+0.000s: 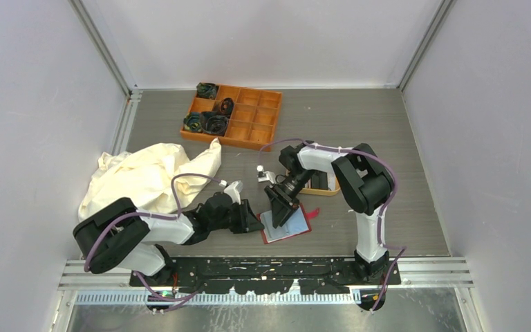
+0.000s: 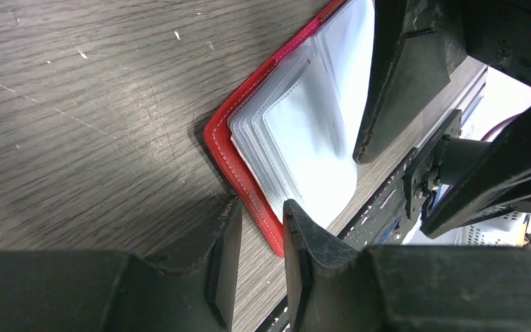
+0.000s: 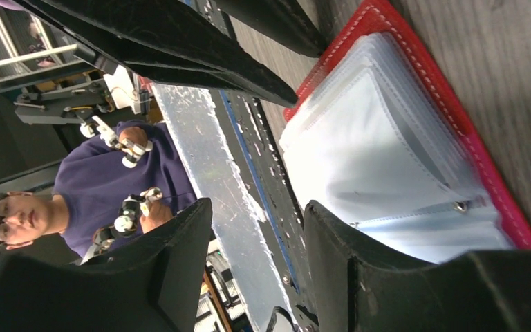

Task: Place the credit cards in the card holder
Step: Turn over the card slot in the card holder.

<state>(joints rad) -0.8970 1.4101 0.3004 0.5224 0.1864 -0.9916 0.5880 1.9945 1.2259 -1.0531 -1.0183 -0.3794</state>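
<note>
Card holder [image 1: 292, 228] lies open at table's 6 o'clock, pockets seemingly cardless; credit cards [image 1: 330, 181] apparently sit in tray [image 1: 321, 192] at its 1 o'clock; left gripper [image 2: 259, 207] and right gripper [image 3: 252, 214] both parted, gripping nothing; every insertion judged outstanding.

qty: card holder [image 1: 294, 230] x1 | orange box [image 1: 256, 115] x1 | cloth [image 1: 148, 173] x1

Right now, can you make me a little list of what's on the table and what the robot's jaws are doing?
card holder: red, lying open, pale pockets up, no card showing
left jaws: slightly apart beside its corner, holding nothing
right jaws: apart above its pockets, holding nothing
orange box: at the back, dark things in some compartments
cloth: crumpled, on the left
</note>
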